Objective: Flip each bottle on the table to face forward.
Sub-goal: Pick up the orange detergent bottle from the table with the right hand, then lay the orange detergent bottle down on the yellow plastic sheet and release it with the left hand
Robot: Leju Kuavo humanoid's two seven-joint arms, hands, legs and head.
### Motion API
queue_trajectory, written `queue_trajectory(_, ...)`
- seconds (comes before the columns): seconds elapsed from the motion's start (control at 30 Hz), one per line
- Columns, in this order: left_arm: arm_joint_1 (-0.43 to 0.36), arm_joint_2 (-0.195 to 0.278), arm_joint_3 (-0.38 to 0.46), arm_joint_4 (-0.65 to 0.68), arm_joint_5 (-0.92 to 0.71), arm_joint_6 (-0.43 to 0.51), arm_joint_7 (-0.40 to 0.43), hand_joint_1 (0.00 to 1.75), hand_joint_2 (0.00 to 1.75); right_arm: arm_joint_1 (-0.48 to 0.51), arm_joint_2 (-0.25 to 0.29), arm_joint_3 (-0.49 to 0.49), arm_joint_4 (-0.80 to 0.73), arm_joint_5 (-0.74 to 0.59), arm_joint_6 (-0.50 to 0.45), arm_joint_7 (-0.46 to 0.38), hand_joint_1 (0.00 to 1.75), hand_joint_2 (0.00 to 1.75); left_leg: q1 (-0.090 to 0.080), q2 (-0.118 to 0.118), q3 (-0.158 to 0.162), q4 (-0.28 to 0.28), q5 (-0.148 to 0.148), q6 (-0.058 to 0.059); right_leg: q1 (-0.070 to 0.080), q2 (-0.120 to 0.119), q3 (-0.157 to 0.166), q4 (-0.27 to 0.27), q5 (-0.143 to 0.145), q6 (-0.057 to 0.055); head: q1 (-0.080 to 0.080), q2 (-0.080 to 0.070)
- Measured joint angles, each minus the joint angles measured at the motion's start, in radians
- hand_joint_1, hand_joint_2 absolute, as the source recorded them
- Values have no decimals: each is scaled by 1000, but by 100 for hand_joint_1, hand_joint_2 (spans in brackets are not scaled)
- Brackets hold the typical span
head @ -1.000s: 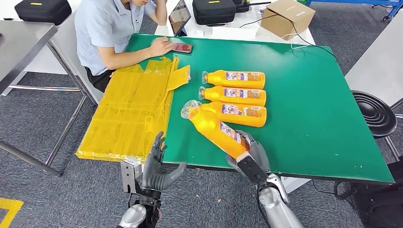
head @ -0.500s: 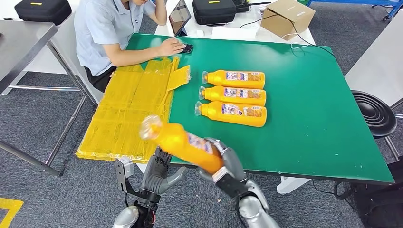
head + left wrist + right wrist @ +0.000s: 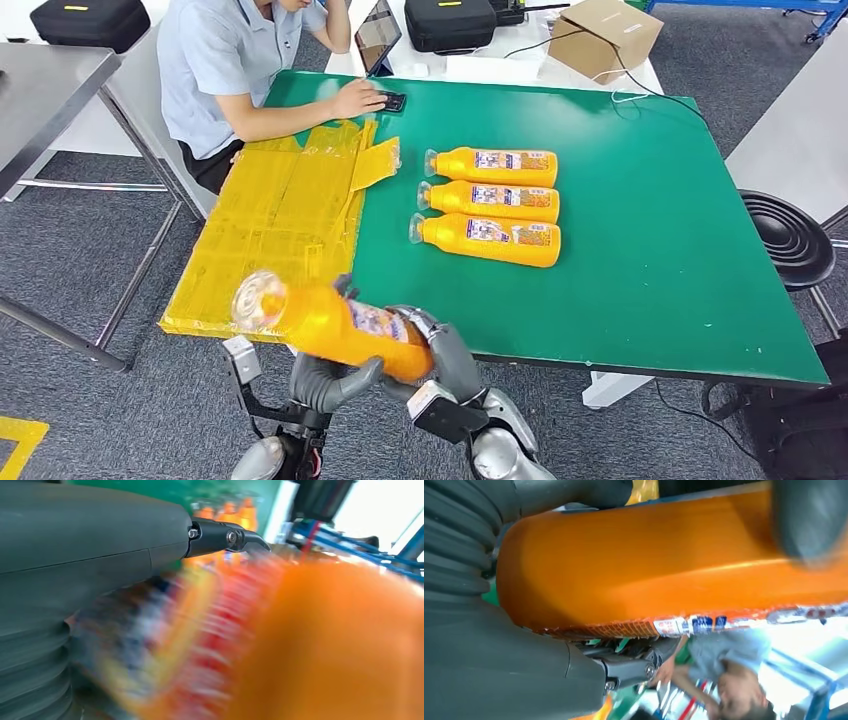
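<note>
An orange plastic bottle with a clear cap and a printed label [image 3: 335, 325] is held in the air just off the near edge of the green table [image 3: 640, 250], lying nearly level with its cap end pointing toward the robot's left. The right hand [image 3: 445, 355] grips the bottle's base end, its grey fingers wrapped around the smooth rounded body; in the right wrist view the bottle [image 3: 664, 560] sits tight against the palm with the thumb over it. The left hand [image 3: 325, 378] is directly under the bottle's middle, its fingers spread and curving upward; whether they touch the bottle cannot be told, and the left wrist view is a blur of orange.

Three more orange bottles [image 3: 490, 203] lie side by side on the table, well apart from the held one, labels up and caps toward the left. A wide stretch of bare green surface lies between them and the near edge. A flattened yellow taped cardboard sheet [image 3: 275, 235] covers the table's left portion. A person in a light blue shirt [image 3: 225, 65] sits at the far left corner.
</note>
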Motion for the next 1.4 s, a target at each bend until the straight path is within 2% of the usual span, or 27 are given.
queue_trajectory(0.17,12,3,1,-51,6,-35,-26,0,175,-23,3,34,31,-22,19,-5,175,175,0,0,0,0,0,0,0,0,0,0,0,0,0,0)
queue_trajectory(0.47,41,20,20,-91,36,-91,-9,1,175,-35,10,35,78,-16,-8,-4,175,175,0,0,0,0,0,0,0,0,0,0,0,0,0,0)
queue_trajectory(0.5,42,20,22,-91,36,-91,-7,12,175,-35,11,34,82,-15,-8,-4,175,175,0,0,0,0,0,0,0,0,0,0,0,0,0,0)
queue_trajectory(0.6,43,23,25,-90,35,-85,16,141,175,-36,14,34,93,-4,-4,-7,175,175,0,0,0,0,0,0,0,0,0,0,0,0,0,0)
queue_trajectory(0.63,42,23,26,-88,34,-80,28,175,175,-36,15,34,96,0,-2,-10,175,175,0,0,0,0,0,0,0,0,0,0,0,0,0,0)
queue_trajectory(0.7,37,24,29,-80,38,-74,49,175,175,-36,16,34,103,8,-3,-15,175,175,0,0,0,0,0,0,0,0,0,0,0,0,0,0)
queue_trajectory(0.73,34,24,29,-75,41,-72,57,175,175,-36,16,34,107,11,-4,-16,164,175,0,0,0,0,0,0,0,0,0,0,0,0,0,0)
queue_trajectory(0.77,31,24,29,-69,44,-72,62,175,175,-36,16,34,109,12,-6,-17,138,175,0,0,0,0,0,0,0,0,0,0,0,0,0,0)
queue_trajectory(0.83,27,24,29,-61,49,-72,68,175,175,-36,16,34,115,13,-8,-18,51,175,0,0,0,0,0,0,0,0,0,0,0,0,0,0)
queue_trajectory(0.87,25,24,29,-57,52,-72,70,175,175,-36,16,34,117,13,-9,-18,18,131,0,0,0,0,0,0,0,0,0,0,0,0,0,0)
queue_trajectory(0.9,23,24,30,-54,56,-72,74,175,175,-36,16,34,118,11,-9,-18,0,87,0,0,0,0,0,0,0,0,0,0,0,0,0,0)
queue_trajectory(0.97,18,24,31,-45,72,-72,83,175,175,-35,17,35,120,-4,-5,-19,0,0,0,0,0,0,0,0,0,0,0,0,0,0,0,0)
queue_trajectory(1.13,8,23,36,-24,110,-67,105,175,175,-35,19,37,120,-42,10,-23,0,0,0,0,0,0,0,0,0,0,0,0,0,0,0,0)
queue_trajectory(1.23,0,23,39,-11,132,-42,117,175,175,-35,20,38,120,-43,-11,-29,0,0,0,0,0,0,0,0,0,0,0,0,0,0,0,0)
queue_trajectory(1.3,-12,24,43,1,112,8,113,170,175,-34,21,39,119,-37,-52,-38,0,0,0,0,0,0,0,0,0,0,0,0,0,0,0,0)
queue_trajectory(1.4,-48,34,51,30,-26,157,80,164,175,-27,21,39,109,-43,-108,-46,0,0,0,0,0,0,0,0,0,0,0,0,0,0,0,0)
